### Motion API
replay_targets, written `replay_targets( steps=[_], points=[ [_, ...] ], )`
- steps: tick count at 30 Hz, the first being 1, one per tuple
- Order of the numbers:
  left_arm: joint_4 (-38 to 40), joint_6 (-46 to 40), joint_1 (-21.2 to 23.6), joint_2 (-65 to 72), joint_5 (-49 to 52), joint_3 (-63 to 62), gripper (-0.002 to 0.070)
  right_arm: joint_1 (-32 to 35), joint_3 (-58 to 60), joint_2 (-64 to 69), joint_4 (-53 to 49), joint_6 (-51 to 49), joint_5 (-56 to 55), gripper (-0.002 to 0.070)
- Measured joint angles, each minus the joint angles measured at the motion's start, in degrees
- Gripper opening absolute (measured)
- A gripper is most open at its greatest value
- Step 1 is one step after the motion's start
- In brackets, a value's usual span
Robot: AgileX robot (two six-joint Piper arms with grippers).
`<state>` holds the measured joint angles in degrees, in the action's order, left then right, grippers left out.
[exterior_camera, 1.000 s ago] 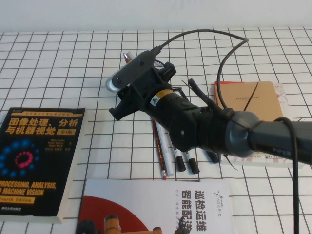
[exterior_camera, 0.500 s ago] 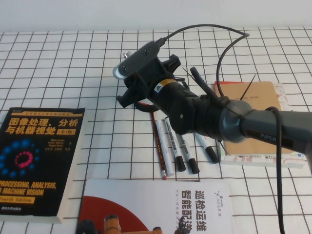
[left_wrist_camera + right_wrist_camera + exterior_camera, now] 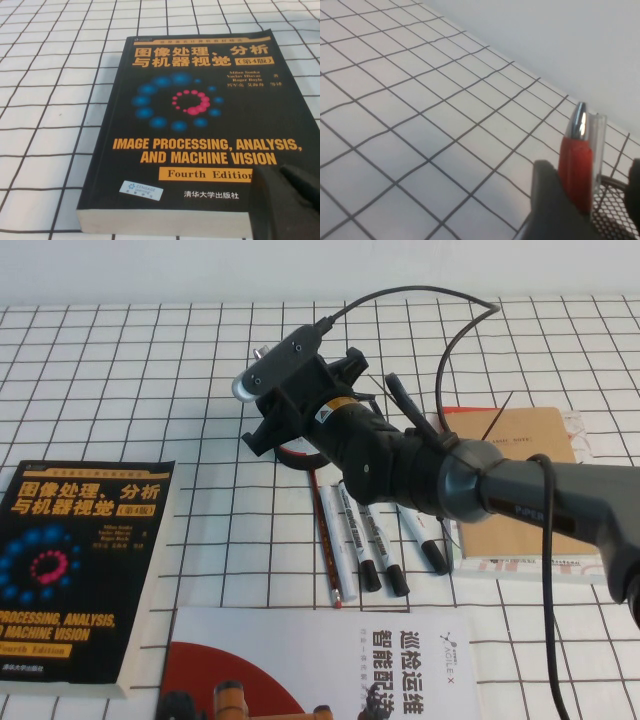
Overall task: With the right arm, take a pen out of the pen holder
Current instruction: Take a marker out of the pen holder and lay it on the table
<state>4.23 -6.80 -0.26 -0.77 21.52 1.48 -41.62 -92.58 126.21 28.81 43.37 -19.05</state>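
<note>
Straddling the red pen in the mesh pen holder, the right gripper is hanging open, its arm hiding the holder from above. Loose pens are lying beside it. The left gripper is hovering in front of the black book, state unclear.

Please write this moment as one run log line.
right gripper: open, either side of red pen in pen holder | left gripper: in front of black book | pen: not yet gripped

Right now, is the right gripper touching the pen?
Cannot tell. Right wrist view: pen stands between right gripper's open fingers, one overlapping it. Left gripper sits in front of book.
</note>
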Motion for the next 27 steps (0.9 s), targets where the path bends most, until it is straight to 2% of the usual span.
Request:
replay_targets(
  steps=[20, 27],
  points=[
    [0.0, 0.0, 0.0, 0.0, 0.0, 0.0, -0.0004, 0.7, -2.0, 2.0, 0.5, 0.2, 0.5, 0.0220],
    [0.0, 0.0, 0.0, 0.0, 0.0, 0.0, -0.0004, 0.7, -2.0, 2.0, 0.6, 0.2, 0.5, 0.0145]
  ],
)
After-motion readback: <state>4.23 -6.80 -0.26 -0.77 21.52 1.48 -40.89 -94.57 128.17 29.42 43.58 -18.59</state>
